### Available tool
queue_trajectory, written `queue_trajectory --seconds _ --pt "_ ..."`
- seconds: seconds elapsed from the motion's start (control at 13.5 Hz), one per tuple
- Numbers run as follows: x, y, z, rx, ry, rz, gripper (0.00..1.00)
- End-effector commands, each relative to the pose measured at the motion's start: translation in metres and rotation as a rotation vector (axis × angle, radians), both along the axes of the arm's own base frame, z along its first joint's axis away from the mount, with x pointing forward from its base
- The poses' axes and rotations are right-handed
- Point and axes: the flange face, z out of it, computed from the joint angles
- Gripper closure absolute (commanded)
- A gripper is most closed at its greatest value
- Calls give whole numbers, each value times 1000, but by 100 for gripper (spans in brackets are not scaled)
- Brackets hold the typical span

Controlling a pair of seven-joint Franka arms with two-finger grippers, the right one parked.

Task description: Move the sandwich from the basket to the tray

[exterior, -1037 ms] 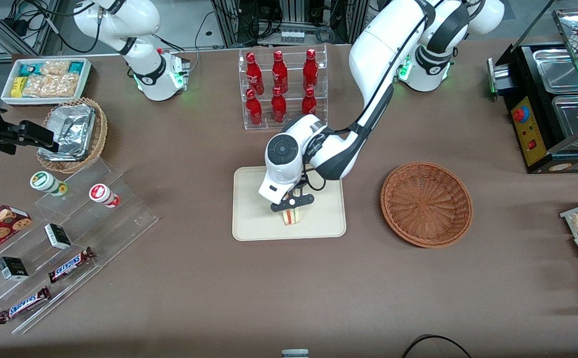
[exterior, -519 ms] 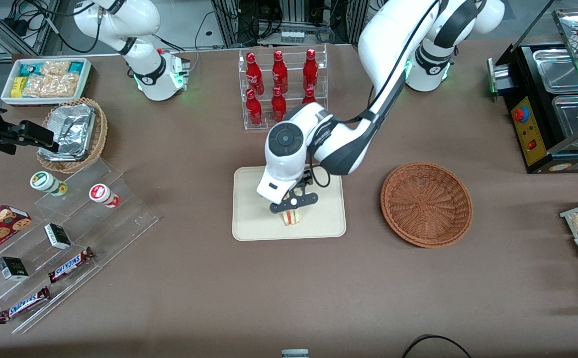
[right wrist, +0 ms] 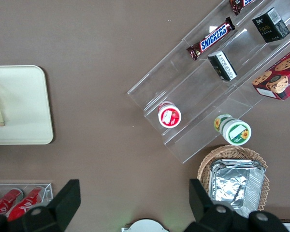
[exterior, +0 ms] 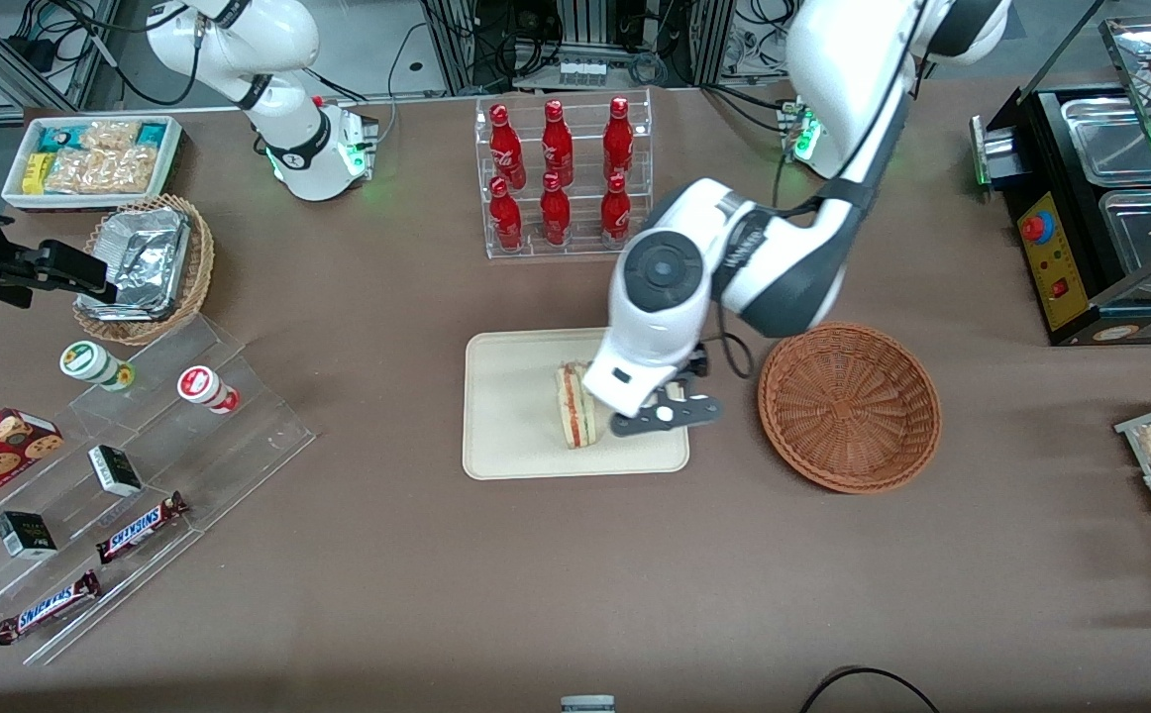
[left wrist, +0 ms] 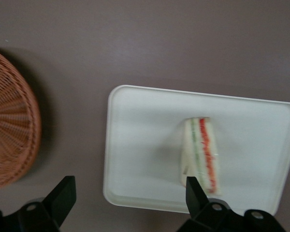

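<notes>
Sandwich (exterior: 576, 420) is the thing to follow, but take the scene by size first. The brown surface (exterior: 575, 574) carries everything. On it, near the middle, lies the tray (exterior: 516, 446), and just beside it, toward the working arm's end, sits the basket (exterior: 849, 406), apart from the tray and with nothing in it. The sandwich stands on its edge on the tray, nearer the tray's front edge than its back one, its red and green filling stripes showing; the wrist view gives it plainly, touching only the tray floor (left wrist: 145, 145).

The claw (exterior: 663, 416) hangs above the tray's edge on the basket side, beside the sandwich and clear of it. Its fingers (left wrist: 63, 193) are spread wide and hold nothing.

By my judgement the placing step is done: the sandwich is in the tray and let go. What is left is only the retreat. That calls for lifting the claw straight away from the tray without brushing the wedge, which looks light and could tip over.
</notes>
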Motion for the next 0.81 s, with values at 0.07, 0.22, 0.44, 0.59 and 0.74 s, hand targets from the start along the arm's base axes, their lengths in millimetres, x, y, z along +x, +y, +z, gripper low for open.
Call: queue_trajectory --seconds 0.07,0.22,0.44,0.59,0.74 --pt "-3 84 12 21 37 -111 0" --pt "2 128 20 14 48 -157 0" --pt "-1 190 41 1 52 -213 0" --pt "-8 229 69 -8 37 -255 0" --pt "-16 262 92 -17 48 -317 0"
